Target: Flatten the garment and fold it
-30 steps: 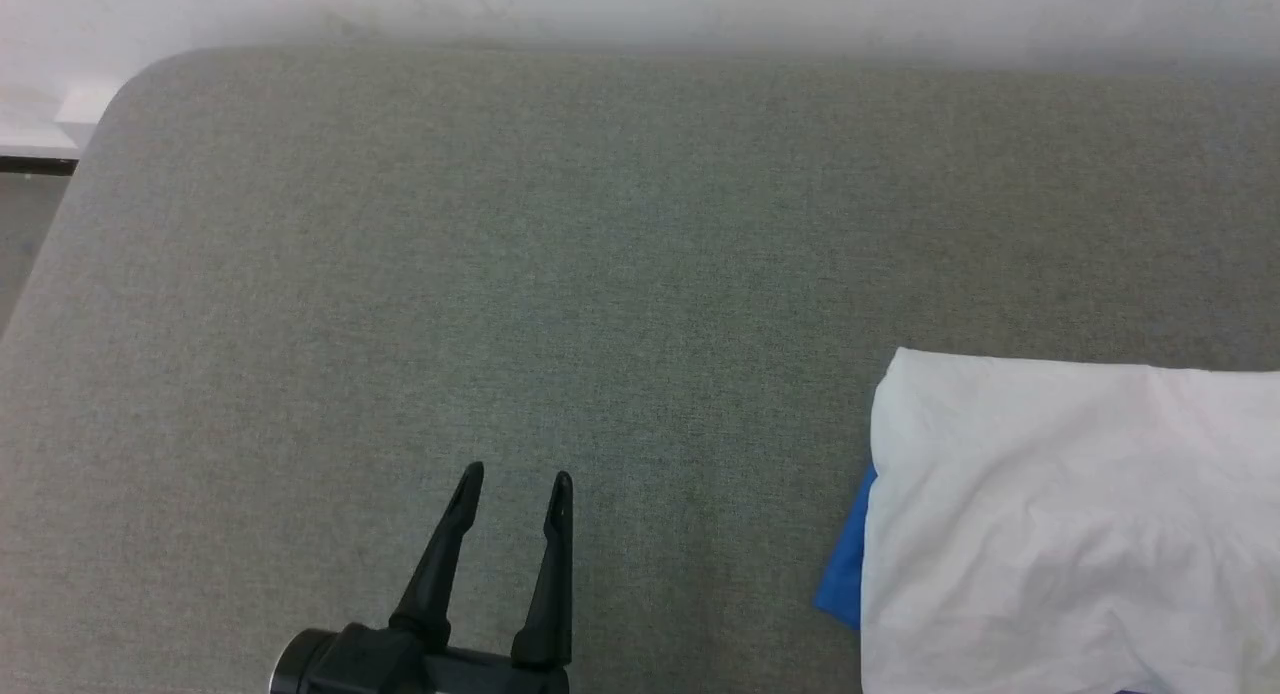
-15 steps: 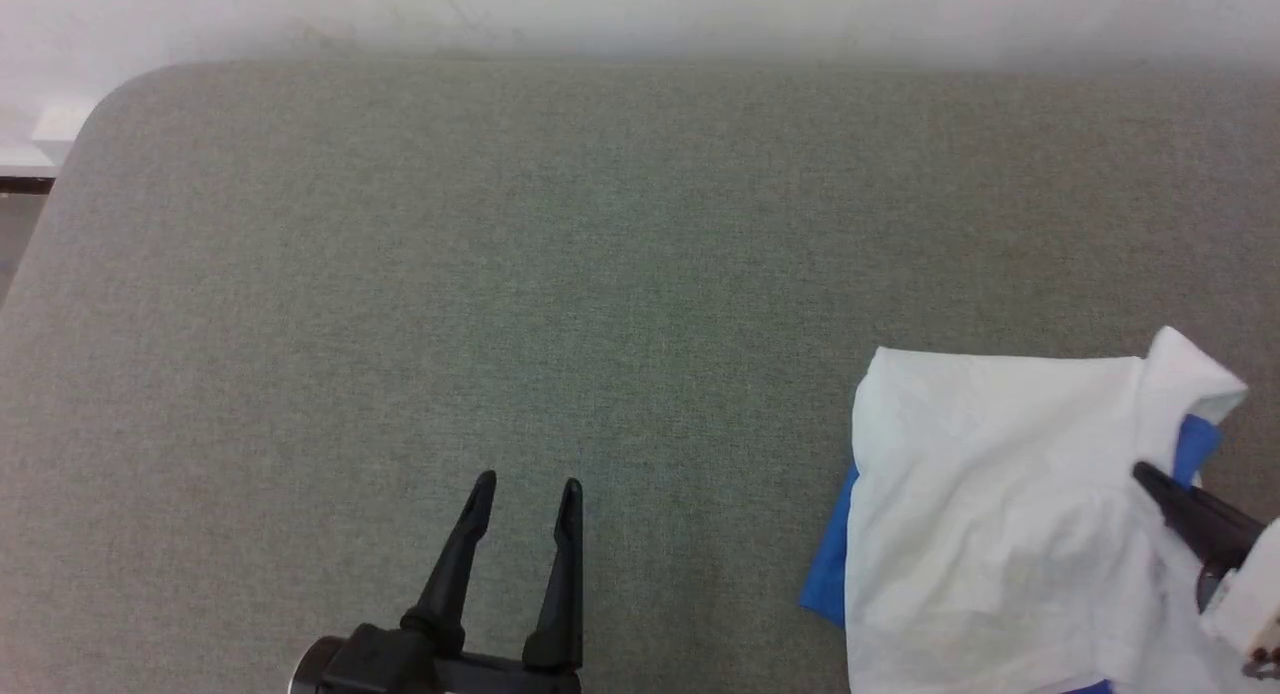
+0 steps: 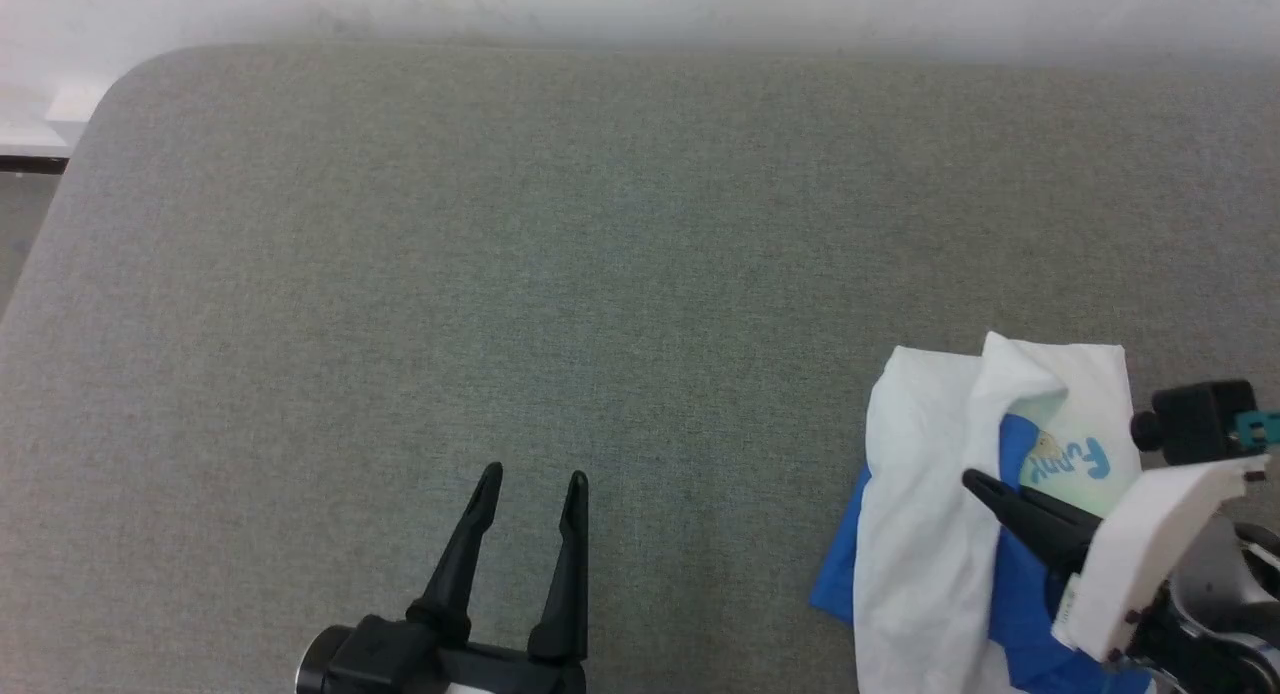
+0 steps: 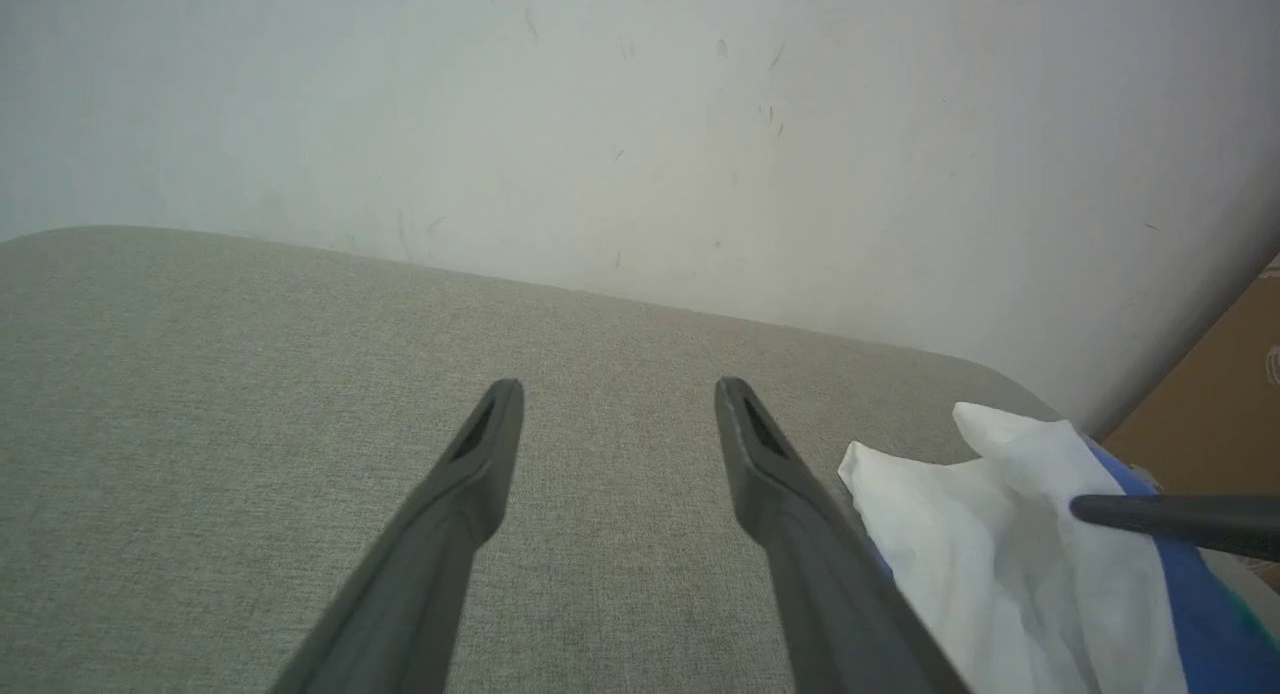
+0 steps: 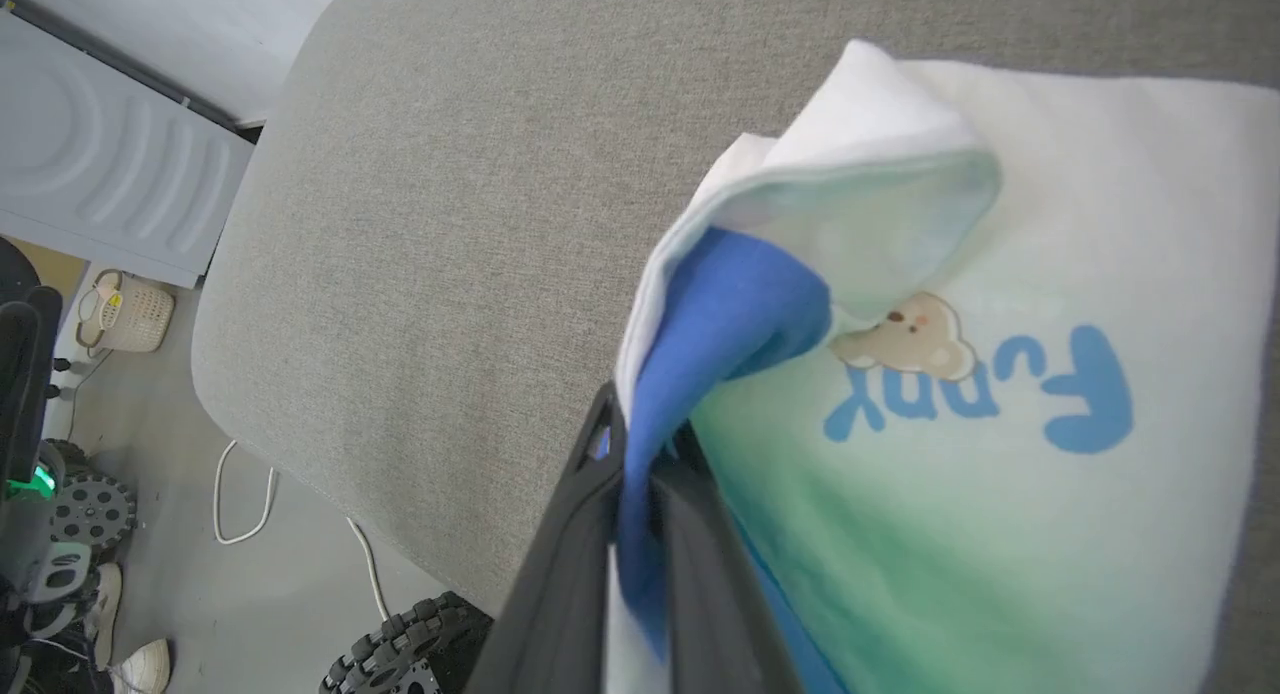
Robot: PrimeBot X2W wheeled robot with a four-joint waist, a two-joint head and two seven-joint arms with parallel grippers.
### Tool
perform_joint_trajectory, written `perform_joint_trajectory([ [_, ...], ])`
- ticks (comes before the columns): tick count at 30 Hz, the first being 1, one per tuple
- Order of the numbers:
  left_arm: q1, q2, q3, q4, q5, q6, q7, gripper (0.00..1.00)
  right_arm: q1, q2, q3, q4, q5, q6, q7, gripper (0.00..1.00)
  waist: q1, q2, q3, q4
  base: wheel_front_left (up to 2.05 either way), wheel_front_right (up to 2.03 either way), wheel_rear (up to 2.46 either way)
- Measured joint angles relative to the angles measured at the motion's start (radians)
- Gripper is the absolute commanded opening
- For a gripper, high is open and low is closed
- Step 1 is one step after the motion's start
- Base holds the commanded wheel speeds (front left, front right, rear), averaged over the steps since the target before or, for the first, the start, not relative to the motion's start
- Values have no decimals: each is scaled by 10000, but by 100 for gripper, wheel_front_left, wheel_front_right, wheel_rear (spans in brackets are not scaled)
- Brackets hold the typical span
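Note:
The garment [image 3: 925, 544] lies bunched at the table's lower right, white with blue parts and a blue "Funny" print with a small bear. My right gripper [image 3: 975, 484] is shut on a blue and white edge of it, holding that edge lifted over the printed panel. The right wrist view shows the gripper [image 5: 640, 439] with blue cloth pinched between its fingers and the garment [image 5: 1000, 474] spread below. My left gripper [image 3: 530, 479] hovers open over bare table, well left of the garment. In the left wrist view that gripper [image 4: 620, 399] holds nothing, with the garment [image 4: 980, 544] to its right.
The grey fabric-covered table [image 3: 500, 234] has a rounded far-left corner and meets a white wall [image 3: 640, 4]. Past the table edge, the right wrist view shows floor with a white cabinet [image 5: 100, 194], a small basket [image 5: 125, 314], a cable and a wheel [image 5: 400, 659]. Brown cardboard [image 4: 1220, 374] stands beside the wall.
My right gripper has come in from the right with the garment's edge, drawing it left over the white panel and baring the print. The left gripper has stayed open in place.

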Motion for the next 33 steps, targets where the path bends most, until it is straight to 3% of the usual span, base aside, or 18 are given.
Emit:
perform_joint_trajectory([
  [10, -203, -132, -125, 261, -42, -167, -15, 100, -987, 458, 874, 2079, -1103, 0, -650, 0, 1, 0, 173, 409, 0, 0, 0],
  [18, -337, -230, -165, 556, -226, -345, -67, 100, -1376, 587, 713, 3894, -2458, 2, -1371, 0, 1, 0, 126, 860, 0, 0, 0],
  [20, -336, -244, -163, 608, -255, -353, -88, 100, -1444, 629, 698, 4178, -2608, 4, -1480, 42, 1, 0, 63, 920, 0, 0, 0],
  [21, -336, -249, -161, 629, -261, -355, -88, 100, -1481, 650, 717, 4255, -2621, 4, -1482, 89, 0, 0, 19, 934, 0, 0, 0],
  [22, -335, -253, -150, 650, -265, -355, -90, 100, -1502, 656, 821, 4288, -2612, 4, -1467, 100, 0, 0, -25, 939, 0, 0, 0],
  [28, -289, -209, -63, 706, -349, -441, -90, 100, -1372, 274, 1348, 3198, -1682, 2, -911, 100, 1, 0, -261, 761, 0, 0, 0],
  [33, -219, -165, -42, 688, -395, -443, -90, 100, -832, -355, 401, 1505, -957, 2, -731, 100, 0, 0, -367, 456, 0, 0, 0],
])
